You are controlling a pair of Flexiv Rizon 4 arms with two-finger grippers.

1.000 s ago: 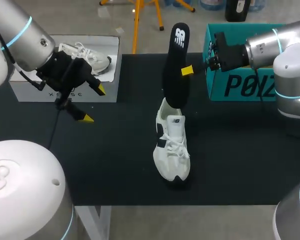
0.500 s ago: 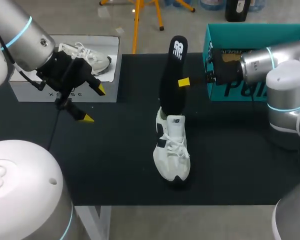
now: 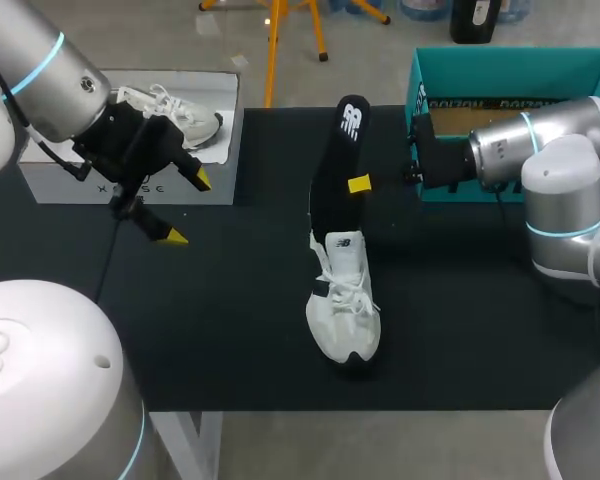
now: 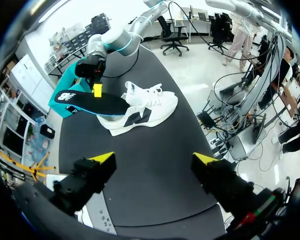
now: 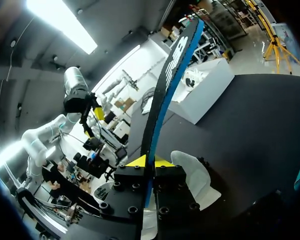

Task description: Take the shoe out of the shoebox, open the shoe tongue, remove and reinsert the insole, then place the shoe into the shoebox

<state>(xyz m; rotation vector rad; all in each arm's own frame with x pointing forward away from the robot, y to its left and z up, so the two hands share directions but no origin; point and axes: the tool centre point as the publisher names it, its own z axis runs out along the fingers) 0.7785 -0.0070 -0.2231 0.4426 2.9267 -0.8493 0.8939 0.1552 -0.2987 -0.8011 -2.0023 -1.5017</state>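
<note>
A white shoe point(image 3: 344, 300) with a black patch lies mid-table, toe toward the front edge; it also shows in the left wrist view point(image 4: 140, 110) and under the right gripper point(image 5: 195, 181). My right gripper point(image 3: 359, 184) is shut on the black insole point(image 3: 338, 165), which stands slanted with its lower end at the shoe's heel opening. The right wrist view shows that insole point(image 5: 167, 85) edge-on, pinched in my right gripper point(image 5: 149, 161). My left gripper point(image 3: 184, 208) hangs open in front of the white shoebox point(image 3: 140, 185), nothing between its fingers point(image 4: 102, 159).
A second white shoe point(image 3: 175, 108) lies in the white shoebox at the back left. A teal box point(image 3: 500, 75) stands at the back right, behind my right arm. Bare black mat surrounds the shoe.
My right gripper has moved left and down with the insole, bringing its lower end toward the shoe's heel opening. The left arm has stayed still.
</note>
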